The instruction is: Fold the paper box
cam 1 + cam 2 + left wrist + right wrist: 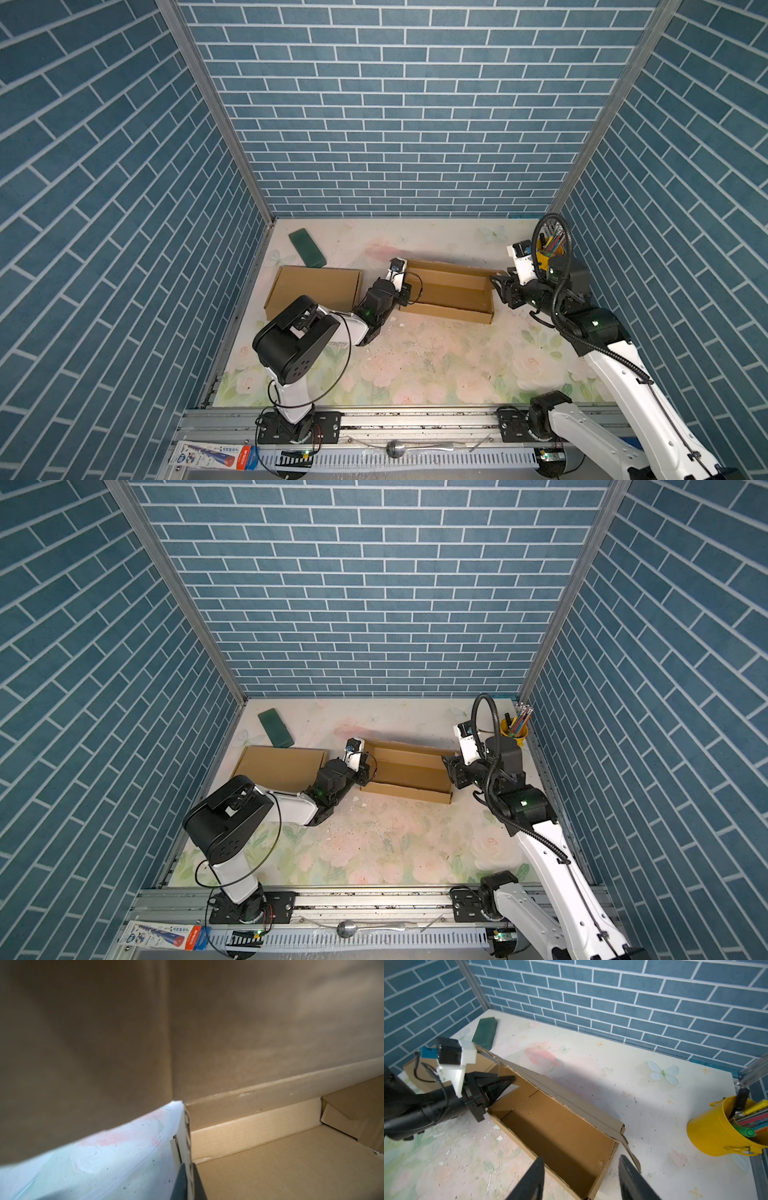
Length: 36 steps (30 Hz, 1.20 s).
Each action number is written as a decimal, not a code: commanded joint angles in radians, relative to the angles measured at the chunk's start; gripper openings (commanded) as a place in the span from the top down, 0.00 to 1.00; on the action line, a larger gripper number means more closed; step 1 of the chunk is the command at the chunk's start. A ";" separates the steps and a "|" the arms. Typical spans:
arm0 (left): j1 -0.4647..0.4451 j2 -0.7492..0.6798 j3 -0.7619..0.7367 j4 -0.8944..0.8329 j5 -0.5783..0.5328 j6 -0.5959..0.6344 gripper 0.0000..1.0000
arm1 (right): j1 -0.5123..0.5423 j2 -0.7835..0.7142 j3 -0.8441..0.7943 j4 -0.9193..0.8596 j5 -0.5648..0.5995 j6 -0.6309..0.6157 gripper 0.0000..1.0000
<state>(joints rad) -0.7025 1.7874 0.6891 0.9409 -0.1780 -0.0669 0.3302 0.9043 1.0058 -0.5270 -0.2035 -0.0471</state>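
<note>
Floral counter [415, 365] carried the brown cardboard box [453, 291]; your left pincer [508, 1082] was clenched on one end wall, your right pincer [581, 1157] stood released at the opposite end.

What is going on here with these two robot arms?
The two arms are folding a cardboard box on the table. The left gripper is shut on the wall at one end of the box. The right gripper is open at the other end, holding nothing. The box is open on top.
</note>
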 commanded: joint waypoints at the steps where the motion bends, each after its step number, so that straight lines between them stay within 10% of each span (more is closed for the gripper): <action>1: -0.009 0.010 -0.034 -0.111 0.010 0.010 1.00 | 0.012 0.104 0.146 -0.185 -0.073 -0.161 0.40; 23: -0.009 0.019 -0.039 -0.100 0.006 0.012 1.00 | 0.143 0.695 0.582 -0.364 -0.145 -0.412 0.51; 36: -0.009 -0.008 -0.054 -0.103 -0.003 0.011 1.00 | 0.156 0.738 0.561 -0.440 -0.244 -0.451 0.95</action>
<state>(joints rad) -0.7040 1.7874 0.6689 0.9436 -0.1837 -0.0662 0.4831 1.6382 1.5677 -0.9180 -0.4171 -0.4686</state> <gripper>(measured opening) 0.053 0.061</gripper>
